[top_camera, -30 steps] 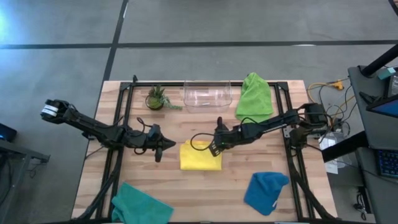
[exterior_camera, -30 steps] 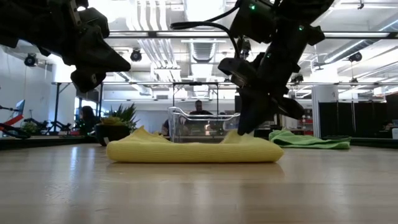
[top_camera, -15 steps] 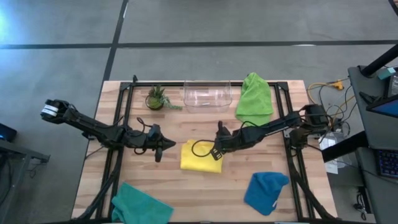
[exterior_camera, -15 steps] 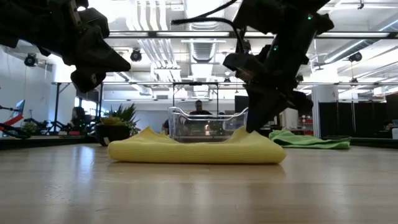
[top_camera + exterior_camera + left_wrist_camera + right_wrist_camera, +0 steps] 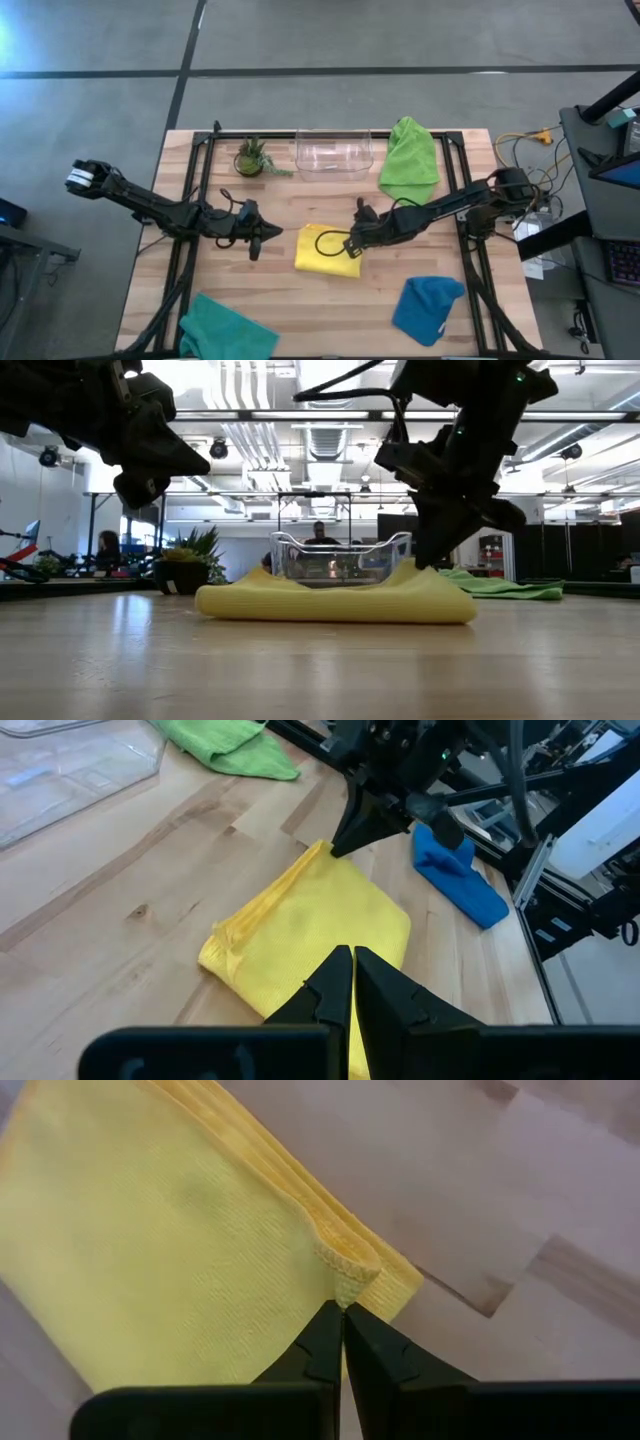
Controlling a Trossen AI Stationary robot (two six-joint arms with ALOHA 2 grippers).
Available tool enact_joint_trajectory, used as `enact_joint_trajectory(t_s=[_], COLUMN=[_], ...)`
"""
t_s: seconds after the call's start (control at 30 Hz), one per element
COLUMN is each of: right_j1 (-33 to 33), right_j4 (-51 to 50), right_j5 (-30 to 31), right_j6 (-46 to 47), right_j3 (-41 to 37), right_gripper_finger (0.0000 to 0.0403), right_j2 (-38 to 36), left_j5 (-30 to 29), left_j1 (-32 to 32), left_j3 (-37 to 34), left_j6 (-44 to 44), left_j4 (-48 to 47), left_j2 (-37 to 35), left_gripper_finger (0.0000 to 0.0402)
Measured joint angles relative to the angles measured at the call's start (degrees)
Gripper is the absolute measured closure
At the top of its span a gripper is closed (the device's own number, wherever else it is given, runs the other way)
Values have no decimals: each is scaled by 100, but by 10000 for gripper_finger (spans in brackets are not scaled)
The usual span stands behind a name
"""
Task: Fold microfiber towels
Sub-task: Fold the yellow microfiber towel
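Observation:
The yellow towel (image 5: 325,252) lies folded at the table's middle; it also shows in the low view (image 5: 335,603). My right gripper (image 5: 352,243) is shut on its right edge. My left gripper (image 5: 266,233) is shut and empty, raised above the table just left of the yellow towel (image 5: 310,935). The lime green towel (image 5: 410,157) lies at the far right, the blue one (image 5: 427,307) at the near right, and the teal one (image 5: 225,332) at the near left edge. My right gripper pinches the yellow towel's hemmed edge (image 5: 346,1276) between its two fingertips, at the towel's right side near a corner. The fingers slant down from the table's right. That end is pulled up into a small peak (image 5: 412,573); the rest lies flat on the table.
A clear plastic bin (image 5: 334,153) and a small potted plant (image 5: 252,158) stand along the far edge. Black frame rails (image 5: 190,200) run along both table sides. Bare wood lies in front of the yellow towel.
My right gripper, still shut on the yellow towel, has gone toward the table's right edge and slightly toward the near edge. The folded towel has slid along the table with it, staying folded.

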Motion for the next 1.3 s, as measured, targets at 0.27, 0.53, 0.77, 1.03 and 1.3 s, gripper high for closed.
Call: enact_joint_trajectory(t_s=[0.27, 0.53, 0.77, 1.03, 1.3], right_j1=[-11, -9, 198, 838, 1076], right_j4=[-239, -674, -812, -280, 559], right_j5=[-283, -178, 325, 325, 325], right_j6=[322, 232, -431, -1608, 735], right_j3=[-8, -9, -9, -27, -626], right_gripper_finger=[394, 343, 262, 224, 225], right_j2=[396, 213, -448, -755, -795], left_j5=[-2, -2, 12, 641, 930], left_j1=[0, 0, 0, -2, 155], left_j3=[0, 0, 0, 10, 449], left_j6=[2, -17, -18, 227, -175], left_j4=[10, 11, 9, 27, 79], left_j2=[0, 2, 2, 76, 912], left_gripper_finger=[402, 402, 402, 402, 402])
